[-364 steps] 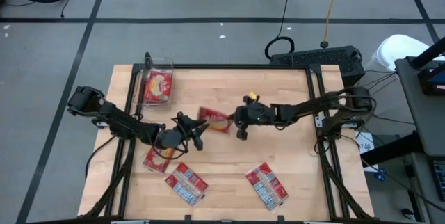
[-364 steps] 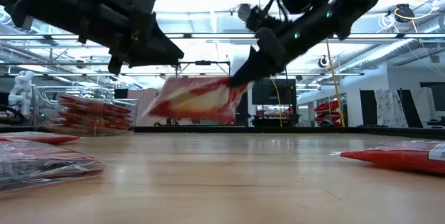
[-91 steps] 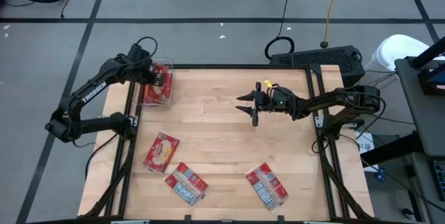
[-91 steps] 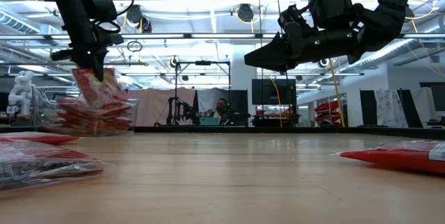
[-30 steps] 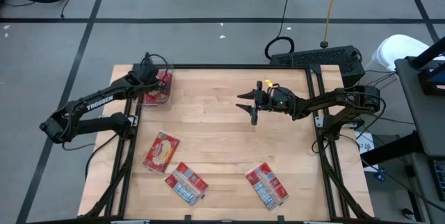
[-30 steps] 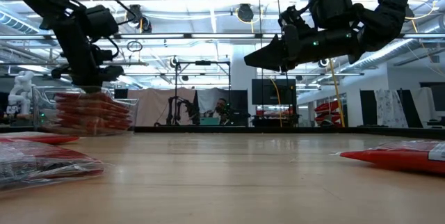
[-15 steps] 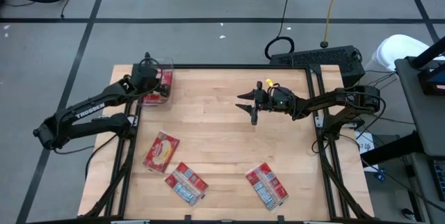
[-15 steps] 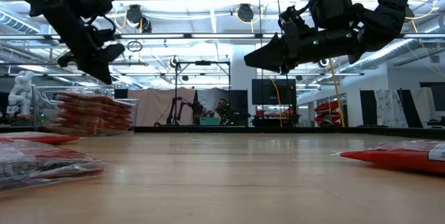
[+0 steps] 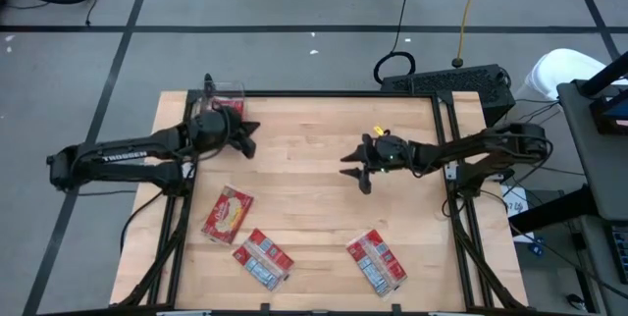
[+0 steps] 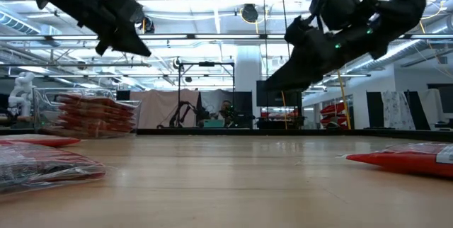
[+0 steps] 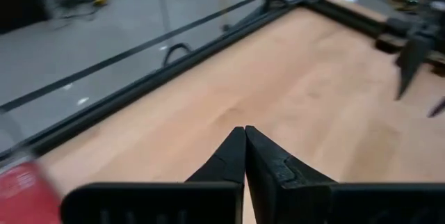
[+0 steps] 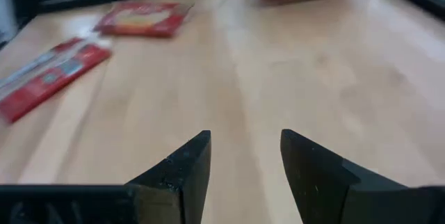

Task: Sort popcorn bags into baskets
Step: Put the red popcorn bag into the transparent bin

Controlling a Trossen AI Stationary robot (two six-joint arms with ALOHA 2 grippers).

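"TROSSEN" in white on the left arm [image 9: 123, 154]

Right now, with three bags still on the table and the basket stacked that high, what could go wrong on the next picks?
The basket holds a stack reaching its rim, so another bag may slide off. The two label-up bags lie near the front edge; a scraping pick could nudge them over it. The shut left claw hovers beside the basket and the part-open right claw near the middle, so crossing paths could make the arms collide.
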